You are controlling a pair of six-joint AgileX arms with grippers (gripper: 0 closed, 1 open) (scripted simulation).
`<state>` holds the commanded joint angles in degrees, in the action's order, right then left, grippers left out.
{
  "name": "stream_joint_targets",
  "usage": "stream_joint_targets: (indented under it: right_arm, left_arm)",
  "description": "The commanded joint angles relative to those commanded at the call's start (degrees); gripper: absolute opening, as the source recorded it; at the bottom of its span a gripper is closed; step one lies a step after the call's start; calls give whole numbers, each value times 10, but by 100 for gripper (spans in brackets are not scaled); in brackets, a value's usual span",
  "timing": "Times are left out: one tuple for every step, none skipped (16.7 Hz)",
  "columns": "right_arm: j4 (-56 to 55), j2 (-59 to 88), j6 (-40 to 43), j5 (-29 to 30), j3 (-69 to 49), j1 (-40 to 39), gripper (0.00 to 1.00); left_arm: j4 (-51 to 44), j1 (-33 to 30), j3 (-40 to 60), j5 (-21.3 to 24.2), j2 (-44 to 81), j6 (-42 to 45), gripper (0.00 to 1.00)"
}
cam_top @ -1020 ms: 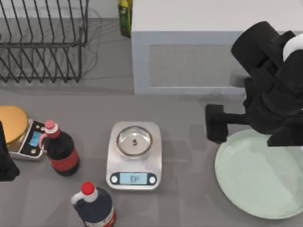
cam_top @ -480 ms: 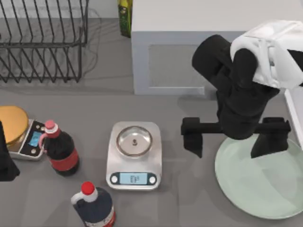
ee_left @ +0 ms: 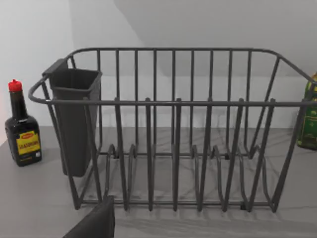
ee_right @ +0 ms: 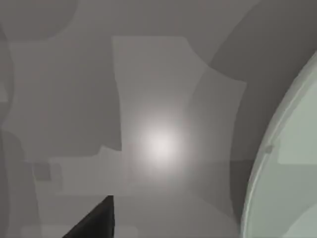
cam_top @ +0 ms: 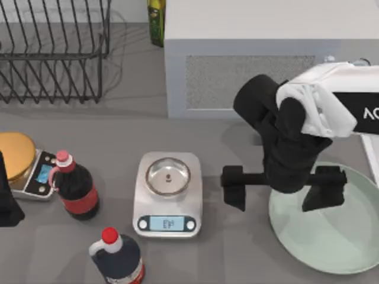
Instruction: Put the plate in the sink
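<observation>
The pale mint-green plate (cam_top: 334,234) lies flat at the table's front right. My right gripper (cam_top: 278,188) hangs open over the plate's left rim. One finger (cam_top: 234,186) is outside the plate above bare table, the other (cam_top: 323,189) is over the plate. In the right wrist view the plate's rim (ee_right: 282,163) curves past and a dark fingertip (ee_right: 94,220) pokes in. The sink's white edge strip (cam_top: 372,155) runs along the right border. My left arm (cam_top: 6,201) is parked at the left edge.
A steel kitchen scale (cam_top: 167,194) stands left of the plate. Two dark bottles (cam_top: 76,188) (cam_top: 117,255) and a small scale with a golden disc (cam_top: 16,155) are farther left. The wire dish rack (ee_left: 173,129) is at the back left, the grey-white microwave (cam_top: 260,53) behind.
My right arm has swung left and forward. The gripper turned so both fingers spread across the plate's left rim. The plate and the left arm have not moved.
</observation>
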<state>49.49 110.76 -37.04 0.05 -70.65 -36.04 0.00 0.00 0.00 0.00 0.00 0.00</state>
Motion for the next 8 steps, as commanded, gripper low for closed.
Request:
stream_joint_targets:
  right_arm:
    - [-28,12,0,0,14,0,100]
    - [-54,23,-1,0,28,-1,100]
    - [-74,33,-1,0,40,-1,100]
    - [-88,40,-2,0,49,-2,100]
    - [-96,45,-2,0,54,-2,100]
    - [-98,46,-2,0,56,-2,100]
    - [-98,46,-2,0,56,-2,100]
    - [-98,46,-2,0,56,-2,100]
  left_arm:
    - [0,0,0,0,0,0,100]
    - [0,0,0,0,0,0,100]
    - [0,0,0,0,0,0,100]
    - [0,0,0,0,0,0,100]
    - [0,0,0,0,0,0,100]
    - [0,0,0,0,0,0,100]
    - [0,0,0,0,0,0,100]
    - [0,0,0,0,0,0,100]
